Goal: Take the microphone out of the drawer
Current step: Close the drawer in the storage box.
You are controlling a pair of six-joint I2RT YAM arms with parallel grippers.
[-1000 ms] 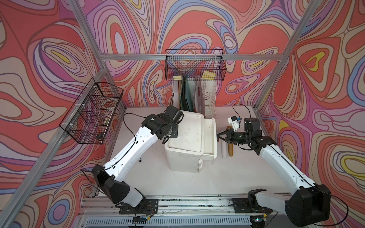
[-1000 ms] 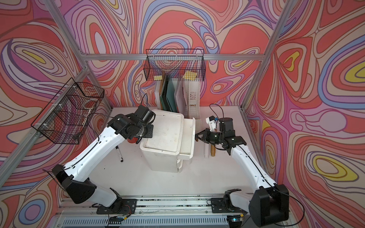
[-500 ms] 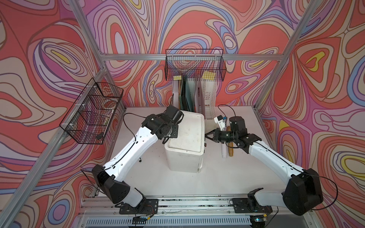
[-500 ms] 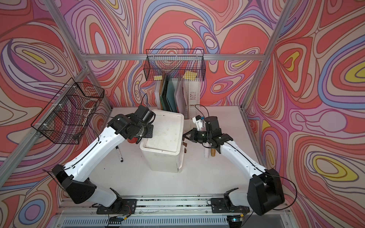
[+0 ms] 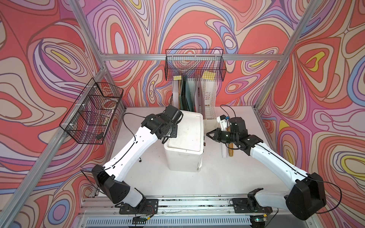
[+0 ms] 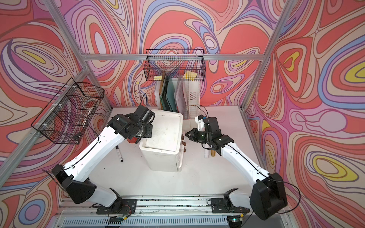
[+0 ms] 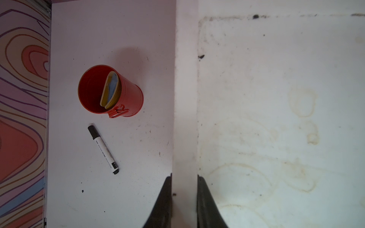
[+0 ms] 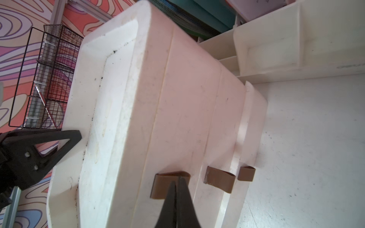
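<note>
I can't see the microphone; the top drawer (image 8: 187, 118) sits closed. My right pincer (image 8: 176, 182) is fully closed and empty, tips at the brown tab (image 8: 163, 187). My left pincer (image 7: 184, 177) clamps the chest (image 7: 256, 98) rim.

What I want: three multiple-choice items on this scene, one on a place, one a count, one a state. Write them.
1. The red cup stands: A) in a wire basket B) on the table beside the marker C) inside a drawer.
2. Brown handles on the drawer unit: A) one B) five C) three.
3. The right gripper is: A) shut B) wide open C) holding the cup.
B, the left wrist view shows it there; C, three tabs show; A, its fingers meet at the top handle.
</note>
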